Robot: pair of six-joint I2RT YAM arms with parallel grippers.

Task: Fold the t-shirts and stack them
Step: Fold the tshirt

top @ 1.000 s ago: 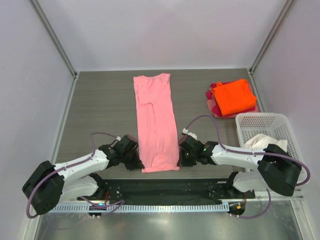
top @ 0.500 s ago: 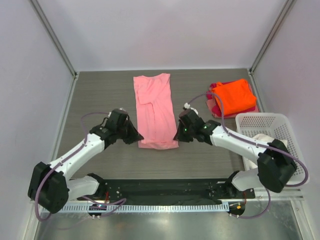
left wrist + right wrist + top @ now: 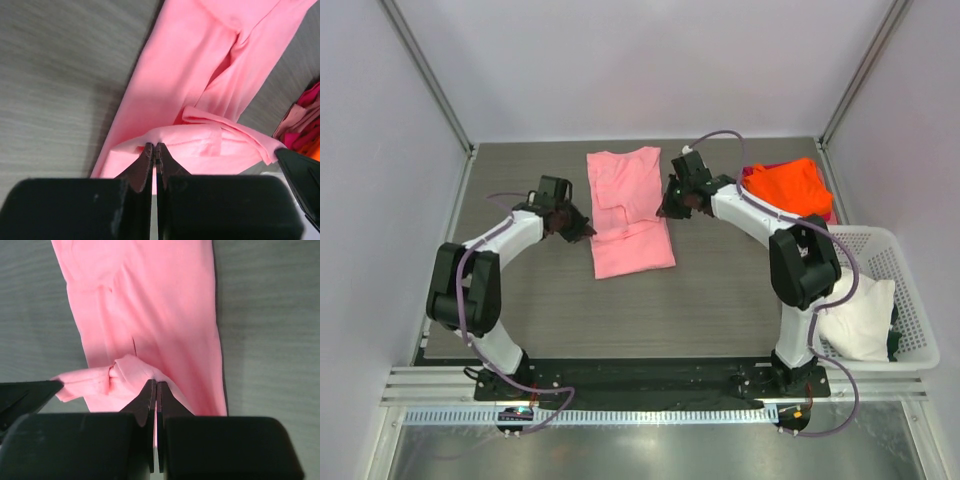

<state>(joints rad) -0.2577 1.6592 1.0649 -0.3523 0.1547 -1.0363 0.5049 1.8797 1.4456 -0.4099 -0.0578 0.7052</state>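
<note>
Both tools point(image 3: 153, 150) point(image 3: 156, 389) pinch soft pink shirt point(image 3: 632, 248), seemingly hem.

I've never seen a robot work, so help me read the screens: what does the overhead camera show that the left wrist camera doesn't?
Only the overhead view shows the white basket at the right, with a cream-white shirt in it. Only the left wrist view shows, up close, the left gripper with its fingertips pinched shut on the lifted edge of the pink shirt. Both show the pink shirt partly folded over itself, and the orange shirt to its right.
</note>
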